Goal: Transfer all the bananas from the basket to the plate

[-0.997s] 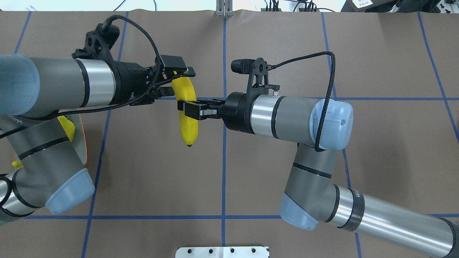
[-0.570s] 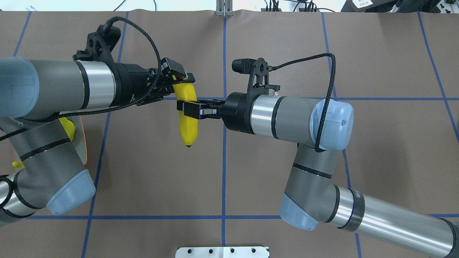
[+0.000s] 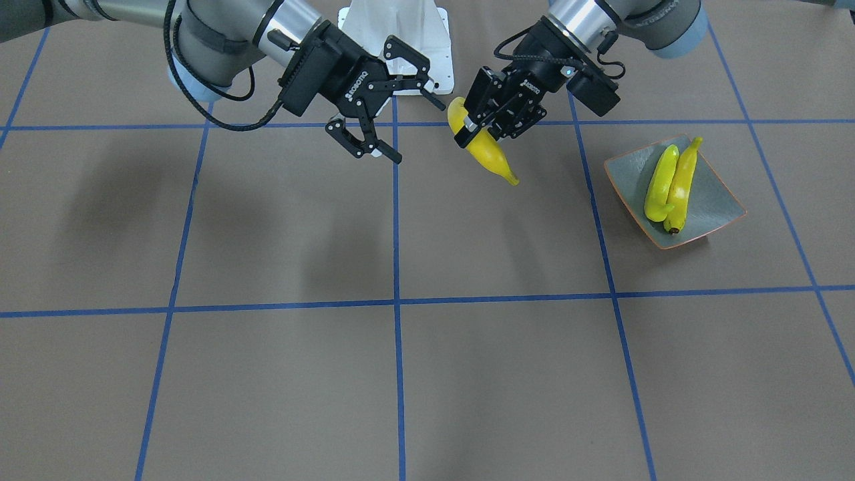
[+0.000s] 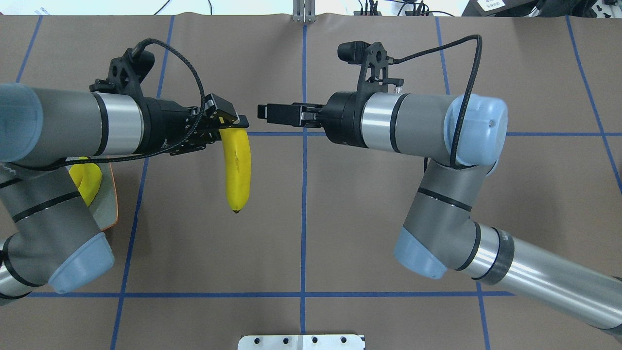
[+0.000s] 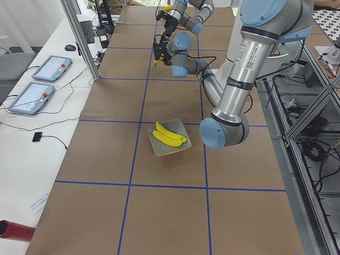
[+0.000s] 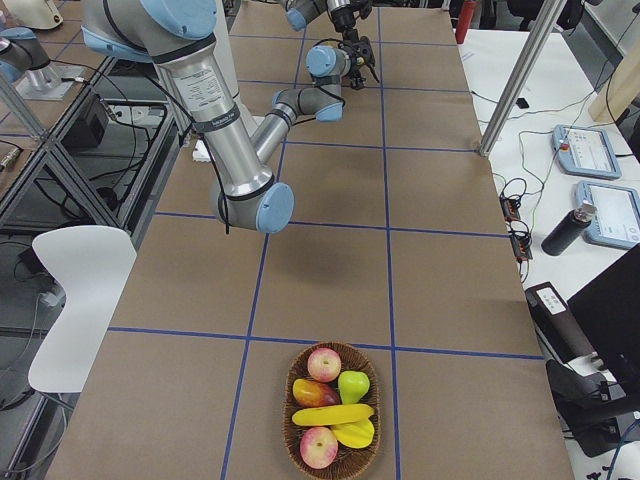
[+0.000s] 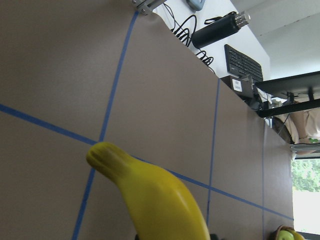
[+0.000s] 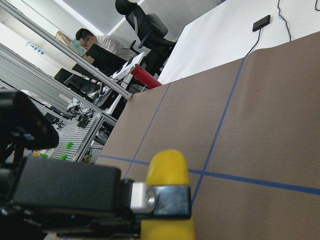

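On my left, the plate point(image 3: 718, 200) holds two bananas point(image 3: 671, 184) lying side by side. My left tool point(image 4: 229, 124) is clenched on a third banana point(image 4: 237, 167) near one end. It holds the fruit clear above the surface, with the long body hanging free toward the dark tip. To carry it well, I should swing slowly so the free end doesn't pivot in the grip. Then I should lower it onto the bare part of the plate beside the pair before letting go. My right tool point(image 3: 421, 133) hangs spread open and empty, near but apart. Far right, the wicker basket point(image 6: 286, 420) holds another banana point(image 6: 335, 414) among apples.
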